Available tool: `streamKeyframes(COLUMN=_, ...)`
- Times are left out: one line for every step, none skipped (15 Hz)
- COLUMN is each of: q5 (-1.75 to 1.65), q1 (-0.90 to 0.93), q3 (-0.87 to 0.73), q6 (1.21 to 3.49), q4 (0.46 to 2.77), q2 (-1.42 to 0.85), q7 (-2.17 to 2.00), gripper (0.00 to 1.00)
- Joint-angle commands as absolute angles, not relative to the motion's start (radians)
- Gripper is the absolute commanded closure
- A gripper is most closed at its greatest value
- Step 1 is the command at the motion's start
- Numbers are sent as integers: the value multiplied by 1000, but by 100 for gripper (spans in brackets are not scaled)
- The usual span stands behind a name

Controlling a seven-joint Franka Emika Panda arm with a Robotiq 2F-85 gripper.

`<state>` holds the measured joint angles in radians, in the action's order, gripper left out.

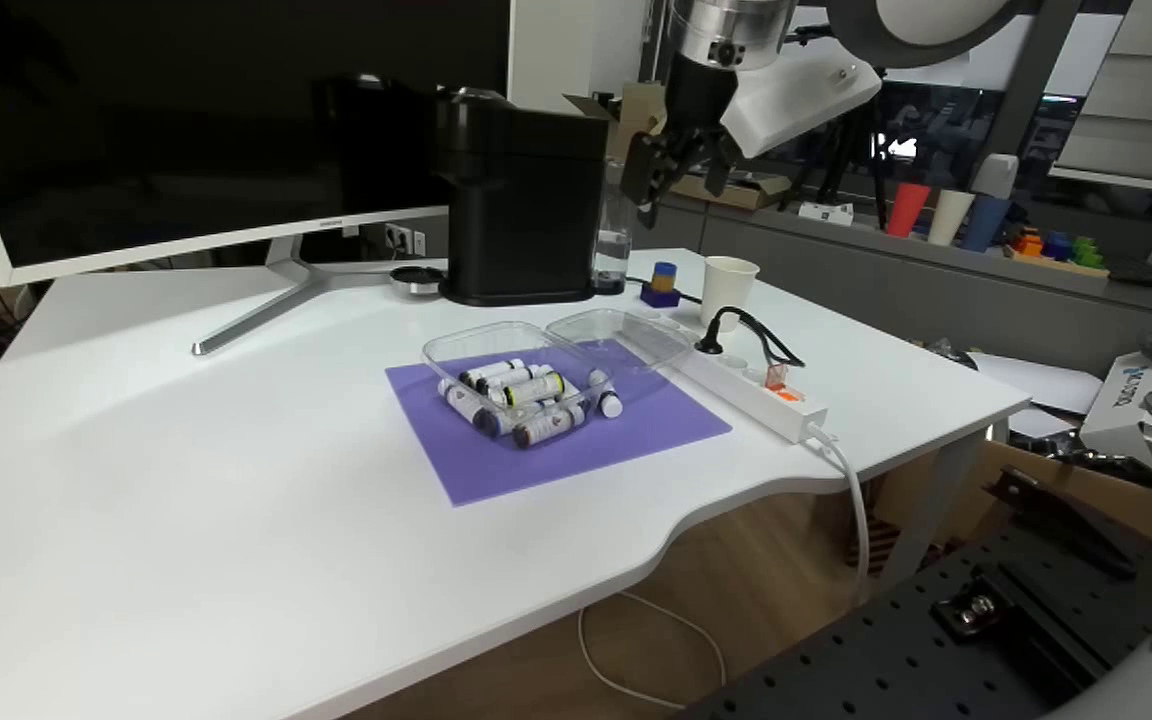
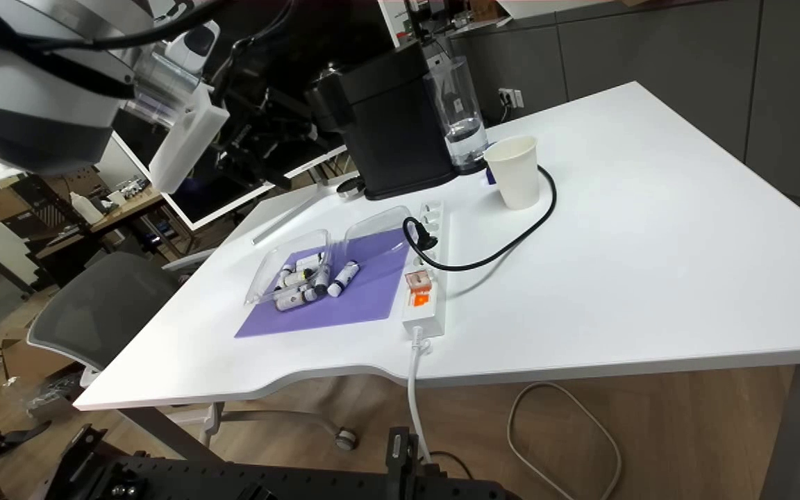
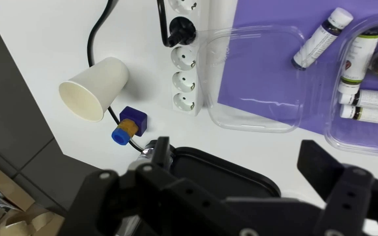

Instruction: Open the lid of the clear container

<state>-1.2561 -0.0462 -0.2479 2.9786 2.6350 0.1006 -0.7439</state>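
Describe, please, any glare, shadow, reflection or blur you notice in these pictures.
In the wrist view, the tool looks somewhat blurred, a glare streak marks the clear lid, and the pale cup casts a soft shadow; in an exterior view, faint reflections show on the dark monitor.

Clear container (image 3: 353, 141): low, rectangular, rounded corners, transparent plastic; upright, open side up, well in from corners of table (image 1: 236, 500), between inward-curving edge and opposite edge. Lid (image 3: 251, 82): transparent, shallow, same rounded rectangular outline; fully open, lying out beside container, adjoining it along one side, nearer table's corner seen in wrist view.
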Motion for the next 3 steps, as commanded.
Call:
streamKeyframes(q5=-1166, q1=-39, q3=-258, q6=2996, q4=2691, q2=159, q7=-666, gripper=0)
streamKeyframes(q5=-1140, q1=-37, q3=-258, q6=2999, q4=2700, q2=164, q7=-644, gripper=0)
streamKeyframes(q5=-1106, q1=-32, q3=-259, q6=2999, q4=2709, q2=169, q7=-620, gripper=0)
